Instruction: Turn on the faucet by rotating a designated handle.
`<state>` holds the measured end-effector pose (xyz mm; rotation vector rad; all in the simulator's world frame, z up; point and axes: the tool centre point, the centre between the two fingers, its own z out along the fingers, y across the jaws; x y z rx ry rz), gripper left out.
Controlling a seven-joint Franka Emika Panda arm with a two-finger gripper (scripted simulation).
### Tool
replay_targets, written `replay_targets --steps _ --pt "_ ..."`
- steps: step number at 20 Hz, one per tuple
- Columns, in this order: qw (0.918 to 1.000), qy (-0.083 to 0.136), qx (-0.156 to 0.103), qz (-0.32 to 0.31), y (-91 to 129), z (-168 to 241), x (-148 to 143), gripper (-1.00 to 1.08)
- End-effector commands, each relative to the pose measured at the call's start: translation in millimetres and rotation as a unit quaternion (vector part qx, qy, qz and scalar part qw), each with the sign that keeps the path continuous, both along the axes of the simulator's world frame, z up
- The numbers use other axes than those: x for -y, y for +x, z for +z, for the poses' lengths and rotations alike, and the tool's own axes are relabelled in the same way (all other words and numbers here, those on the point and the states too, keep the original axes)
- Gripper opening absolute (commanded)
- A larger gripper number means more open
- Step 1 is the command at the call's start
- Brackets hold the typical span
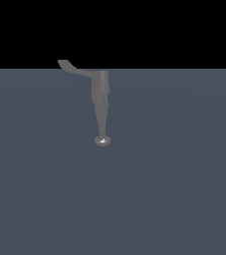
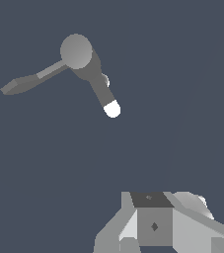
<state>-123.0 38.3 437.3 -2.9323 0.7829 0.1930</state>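
The faucet is a matte grey column that tapers down to a small shiny knob. Its handle, a thin curved lever with a wider tip, sticks out from the wide end toward the exterior view's left. In the wrist view the faucet is seen end-on, with a round cap and a bright tip, and the handle juts out sideways. My gripper shows only as grey and white blocks at the frame's edge, well apart from faucet and handle. How its jaws stand is unclear. The exterior view does not show the gripper.
A flat blue-grey floor spreads around the faucet, meeting a black background behind it. No other objects show in either view.
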Motion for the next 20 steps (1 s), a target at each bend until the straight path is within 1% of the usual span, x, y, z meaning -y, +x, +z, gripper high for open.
replay_targets --steps 1,5,10,15,20 --pt "0.9995 0.0 -0.004 -0.032 15 -5 -5 -1.0" --pt "0.9966 -0.004 -0.01 -0.082 38 -14 -12 -1.0" --pt "0.9892 -0.01 -0.016 -0.145 66 -28 -23 -1.0" --pt "0.9779 -0.019 -0.02 -0.207 93 -43 -34 -1.0" --pt "0.9627 -0.031 -0.021 -0.268 119 -60 -46 -1.0"
